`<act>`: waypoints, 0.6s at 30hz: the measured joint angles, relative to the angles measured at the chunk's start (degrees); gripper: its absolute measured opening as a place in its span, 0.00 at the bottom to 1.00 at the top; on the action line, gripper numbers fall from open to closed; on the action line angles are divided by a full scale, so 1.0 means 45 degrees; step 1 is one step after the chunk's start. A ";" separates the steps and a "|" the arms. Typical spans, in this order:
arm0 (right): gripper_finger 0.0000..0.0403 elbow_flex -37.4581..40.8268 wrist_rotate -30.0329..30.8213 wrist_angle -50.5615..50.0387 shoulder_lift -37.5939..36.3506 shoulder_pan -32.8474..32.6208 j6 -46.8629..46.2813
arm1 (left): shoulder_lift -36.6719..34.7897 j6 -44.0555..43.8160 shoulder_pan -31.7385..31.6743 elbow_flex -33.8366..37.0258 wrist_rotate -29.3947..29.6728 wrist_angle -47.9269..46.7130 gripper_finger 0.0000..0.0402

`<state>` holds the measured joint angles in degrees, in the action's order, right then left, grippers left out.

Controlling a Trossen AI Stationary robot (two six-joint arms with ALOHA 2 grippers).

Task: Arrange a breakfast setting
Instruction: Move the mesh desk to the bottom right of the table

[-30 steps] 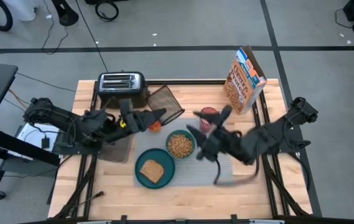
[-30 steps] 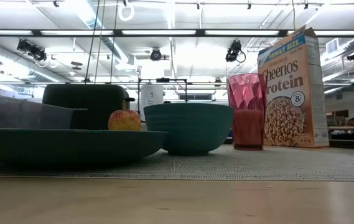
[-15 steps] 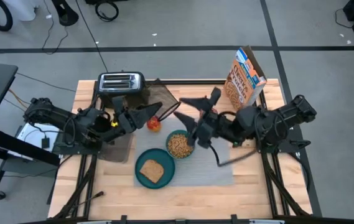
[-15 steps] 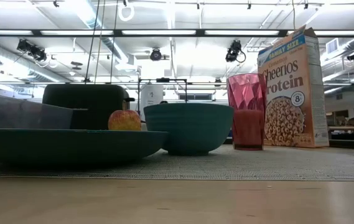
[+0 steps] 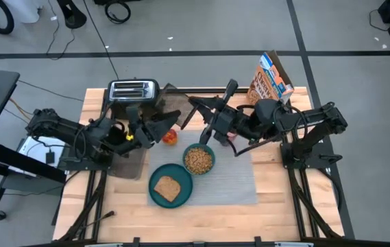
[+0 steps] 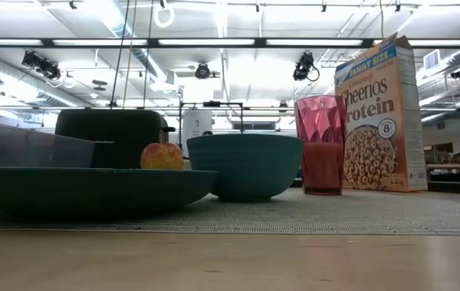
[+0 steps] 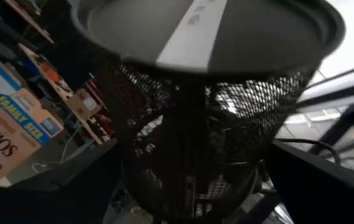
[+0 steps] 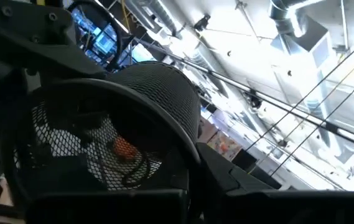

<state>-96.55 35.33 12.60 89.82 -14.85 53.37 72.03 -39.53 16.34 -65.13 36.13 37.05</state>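
Currently the setting reads as mostly laid. On the placemat (image 5: pixel 229 185) you have the plate (image 5: pixel 155 197) carrying the toast (image 5: pixel 167 186), and touching it at the far side the bowl (image 5: pixel 185 165), filled with cereal. The cup (image 6: pixel 320 145) stands upright behind the bowl in the low view; from above it is largely hidden under the right arm. Spoon: not found in any view.

The fruit (image 5: pixel 170 136) lies off the mat, on bare table (image 5: pixel 284 206) just beside the left gripper (image 5: pixel 169 125) and near a black mesh basket (image 5: pixel 181 110) that the right gripper holds tipped in front of the toaster (image 5: pixel 133 90).

Both grippers face that basket from opposite sides. The left wrist view shows the left fingers spread wide with the mesh close ahead, not pinching it. The right gripper (image 5: pixel 201 120) hangs between basket and bowl, fingers shut on the basket's rim; its wrist view catches the fruit through the mesh.

Judgement: the step in hand is moving the basket clear of the fruit, the last piece not on the mat.

Next move calls for you to back the left gripper away while the right takes the basket, then lower one gripper over the fruit, clear of the mesh, close gently since it is round and will roll, then set it down on the mat without nudging the bowl. Keep the right arm off the cup and the cereal box (image 5: pixel 270 81).
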 joint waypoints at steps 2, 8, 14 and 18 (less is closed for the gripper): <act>0.05 -0.0001 0.0161 -0.0013 0.0000 -0.0019 -0.0181 | 0.0000 -0.0105 -0.0205 0.0001 -0.0686 -0.0027 0.98; 0.04 -0.0001 0.0532 -0.0069 -0.0012 -0.0105 -0.0553 | -0.0033 -0.0005 -0.0507 0.0001 -0.1051 -0.0069 0.98; 0.04 -0.0081 0.2336 -0.1300 -0.0695 -0.0503 -0.2556 | -0.0717 0.1358 -0.0520 0.0001 -0.0354 -0.1563 0.99; 0.04 -0.0678 0.3095 -0.4583 -0.1441 -0.0755 -0.5570 | -0.1393 0.2296 -0.0520 -0.0004 -0.0222 -0.2820 0.99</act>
<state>-99.60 49.26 -8.02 83.33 -18.25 28.30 65.76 -29.20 14.00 -65.14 35.13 24.36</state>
